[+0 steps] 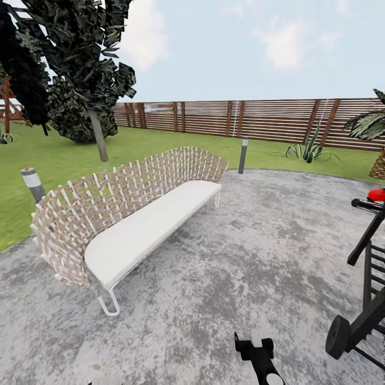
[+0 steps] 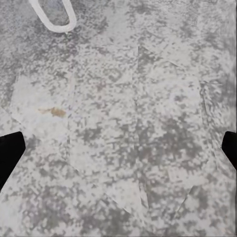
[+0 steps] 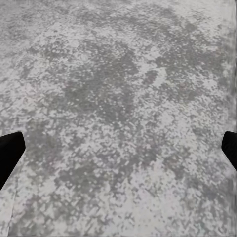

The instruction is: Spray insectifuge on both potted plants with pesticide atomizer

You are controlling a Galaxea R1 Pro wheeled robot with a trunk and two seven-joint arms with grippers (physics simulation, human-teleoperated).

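I stand on the garden's round grey stone patio (image 1: 256,240), with green lawn (image 1: 59,160) and a slatted wooden fence (image 1: 267,120) beyond it. The pesticide atomizer and the potted plants are out of view. My right gripper (image 1: 252,342) hangs low over the paving at the bottom edge of the head view, open and empty. In the right wrist view its black fingertips (image 3: 10,153) stand far apart over bare stone. My left gripper (image 2: 118,153) is also open, with nothing but speckled paving between its fingers (image 2: 10,155). A white bench leg (image 2: 52,17) loops just ahead of it.
A long woven bench (image 1: 133,214) with a white cushion stands at the left. Grey bollard lamps (image 1: 32,184) (image 1: 243,155) mark the patio edge. A dark tree (image 1: 80,69), a spiky agave (image 1: 309,149) and a palm (image 1: 374,133) stand on the lawn. A black wheeled frame (image 1: 363,299) is at the right.
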